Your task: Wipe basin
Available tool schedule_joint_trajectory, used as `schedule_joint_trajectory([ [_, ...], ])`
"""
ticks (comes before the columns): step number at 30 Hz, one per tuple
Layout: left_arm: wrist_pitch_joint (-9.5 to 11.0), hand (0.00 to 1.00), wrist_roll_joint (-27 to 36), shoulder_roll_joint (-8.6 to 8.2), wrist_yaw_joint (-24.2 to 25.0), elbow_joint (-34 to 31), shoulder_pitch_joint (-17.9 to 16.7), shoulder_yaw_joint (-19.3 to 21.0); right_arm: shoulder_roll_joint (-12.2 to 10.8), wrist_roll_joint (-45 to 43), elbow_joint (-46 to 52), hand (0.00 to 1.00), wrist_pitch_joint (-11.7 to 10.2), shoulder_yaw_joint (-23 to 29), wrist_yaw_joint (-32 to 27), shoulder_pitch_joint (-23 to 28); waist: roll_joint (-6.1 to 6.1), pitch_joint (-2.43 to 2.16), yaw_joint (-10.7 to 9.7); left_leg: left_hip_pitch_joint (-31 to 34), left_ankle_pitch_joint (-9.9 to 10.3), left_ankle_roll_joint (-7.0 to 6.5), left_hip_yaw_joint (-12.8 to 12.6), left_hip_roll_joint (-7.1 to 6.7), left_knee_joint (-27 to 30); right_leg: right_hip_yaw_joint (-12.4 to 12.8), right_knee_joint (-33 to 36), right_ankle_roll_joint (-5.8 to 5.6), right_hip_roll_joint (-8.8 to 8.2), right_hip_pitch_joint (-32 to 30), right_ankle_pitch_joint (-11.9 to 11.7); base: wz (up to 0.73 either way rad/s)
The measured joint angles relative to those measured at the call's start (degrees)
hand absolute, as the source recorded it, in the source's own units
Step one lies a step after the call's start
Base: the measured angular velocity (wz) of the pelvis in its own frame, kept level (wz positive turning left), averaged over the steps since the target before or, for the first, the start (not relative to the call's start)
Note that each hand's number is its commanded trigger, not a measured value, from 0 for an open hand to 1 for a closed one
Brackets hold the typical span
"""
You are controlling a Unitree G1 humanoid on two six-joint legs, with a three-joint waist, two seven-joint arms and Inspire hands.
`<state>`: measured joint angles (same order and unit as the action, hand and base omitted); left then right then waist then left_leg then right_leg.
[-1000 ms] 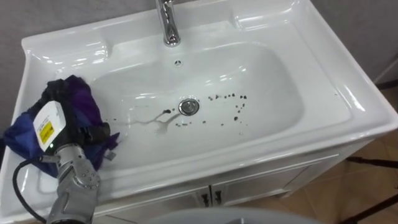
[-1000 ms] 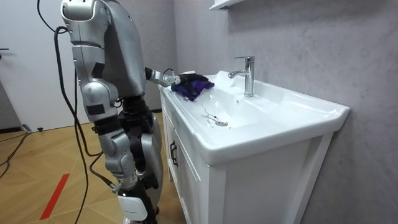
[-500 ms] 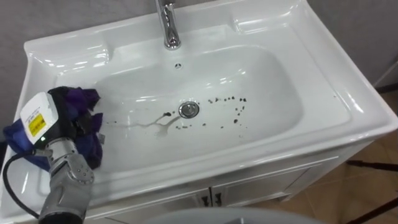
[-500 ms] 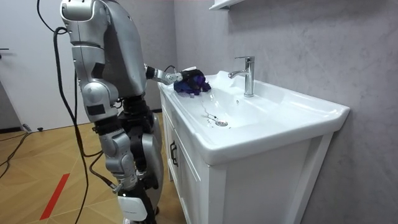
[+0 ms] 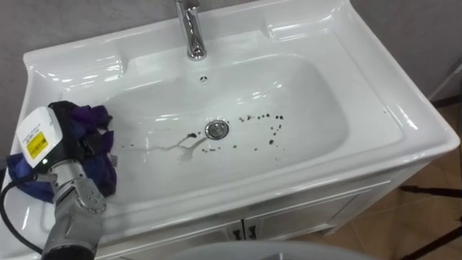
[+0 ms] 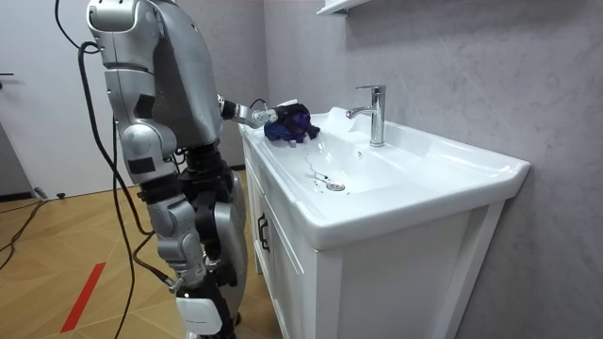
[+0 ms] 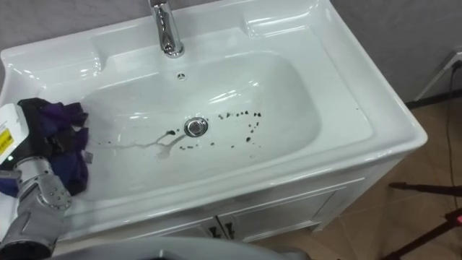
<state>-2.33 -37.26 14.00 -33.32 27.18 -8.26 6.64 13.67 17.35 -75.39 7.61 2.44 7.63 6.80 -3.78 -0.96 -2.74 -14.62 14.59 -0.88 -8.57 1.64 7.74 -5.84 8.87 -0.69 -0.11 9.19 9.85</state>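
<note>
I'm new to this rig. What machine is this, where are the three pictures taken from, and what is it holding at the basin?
It is a humanoid robot standing at a white basin on a cabinet. Two pictures come from cameras in its head, looking down; the third comes from a camera standing in the room. Its left hand, at the basin's left rim, grips a purple cloth. Dark specks and a streak lie round the drain, in front of the faucet.
</note>
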Motion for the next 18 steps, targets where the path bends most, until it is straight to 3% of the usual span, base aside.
schedule_joint_trajectory([
  [13,1.4,1.0,1.8,-0.21,0.0,0.2,0.0,0.4,-0.5,0.6,0.0,0.0,-0.7,1.2,-0.5,0.0,0.38,-0.11,0.0,0.0,0.0,0.0,0.3,0.0,-0.1,0.2,-0.2,-0.04,0.01,0.1,0.0,0.0],
  [18,1.5,1.0,1.8,-0.7,0.0,-0.3,0.1,0.4,-1.0,5.0,-0.1,0.0,-1.2,1.2,-0.7,-0.1,0.69,-0.05,0.0,0.1,0.0,0.0,0.0,0.0,-0.1,-0.2,-0.2,-0.05,-0.07,0.3,0.0,0.02],
])
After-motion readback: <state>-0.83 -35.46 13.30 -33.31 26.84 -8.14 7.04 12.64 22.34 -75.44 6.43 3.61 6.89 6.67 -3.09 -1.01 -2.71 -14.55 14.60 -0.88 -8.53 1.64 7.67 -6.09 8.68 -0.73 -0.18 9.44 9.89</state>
